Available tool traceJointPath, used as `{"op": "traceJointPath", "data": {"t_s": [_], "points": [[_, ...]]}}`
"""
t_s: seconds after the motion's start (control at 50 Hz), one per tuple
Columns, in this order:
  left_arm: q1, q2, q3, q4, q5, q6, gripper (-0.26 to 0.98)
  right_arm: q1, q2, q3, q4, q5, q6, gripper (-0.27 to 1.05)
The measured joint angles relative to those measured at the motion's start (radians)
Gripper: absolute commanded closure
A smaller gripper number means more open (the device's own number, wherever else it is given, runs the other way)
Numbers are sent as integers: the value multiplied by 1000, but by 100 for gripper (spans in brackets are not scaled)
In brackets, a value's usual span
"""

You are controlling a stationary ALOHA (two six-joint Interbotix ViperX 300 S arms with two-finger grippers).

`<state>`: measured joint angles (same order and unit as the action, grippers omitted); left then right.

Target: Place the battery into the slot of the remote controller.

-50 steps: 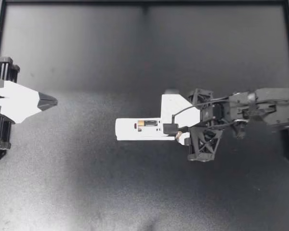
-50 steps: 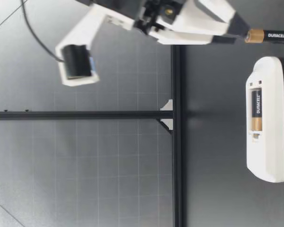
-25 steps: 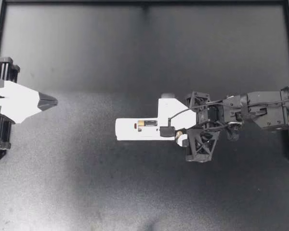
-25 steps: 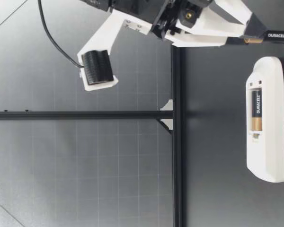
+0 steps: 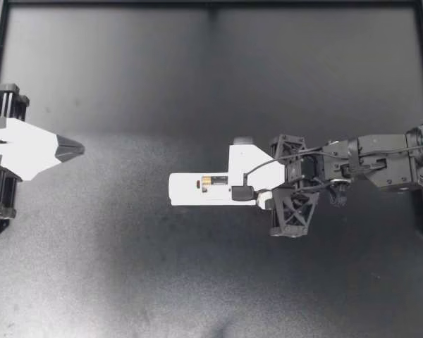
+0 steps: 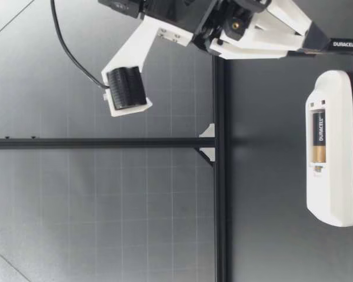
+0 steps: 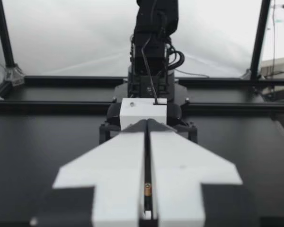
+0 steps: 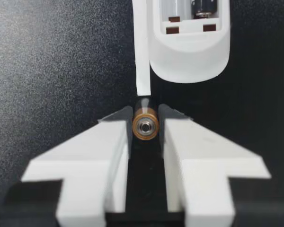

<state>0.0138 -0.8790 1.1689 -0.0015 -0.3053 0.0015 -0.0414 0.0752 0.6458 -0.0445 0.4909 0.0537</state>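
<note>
Top view, right end effector (image 5: 261, 199) clamped on battery (image 8: 146, 124), left end effector (image 5: 76, 148) together.

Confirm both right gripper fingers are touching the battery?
Touching. The right wrist view shows the battery pinched by my right gripper, one finger against each side.

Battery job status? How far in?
Done: first battery sits in the remote. In hand: right hand is shut on the second battery, just short of the remote's end. Remaining: seat it in the empty bay. Left hand is parked, shut.
</note>
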Motion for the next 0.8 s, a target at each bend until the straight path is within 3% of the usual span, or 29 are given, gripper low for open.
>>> {"op": "traceJointPath", "data": {"t_s": [0.22, 0.38, 0.56, 0.8], "points": [[2, 31, 0, 0, 23, 0, 91, 0, -14, 0, 0, 3, 0, 81], [6, 150, -38, 0, 114, 0, 91, 0, -92, 29, 0, -64, 0, 81], [37, 342, -129, 0, 238, -3, 91, -9, -158, 144, 0, -377, 2, 81], [58, 626, -268, 0, 347, 3, 91, -63, -132, 278, 3, -853, 3, 81]]}}
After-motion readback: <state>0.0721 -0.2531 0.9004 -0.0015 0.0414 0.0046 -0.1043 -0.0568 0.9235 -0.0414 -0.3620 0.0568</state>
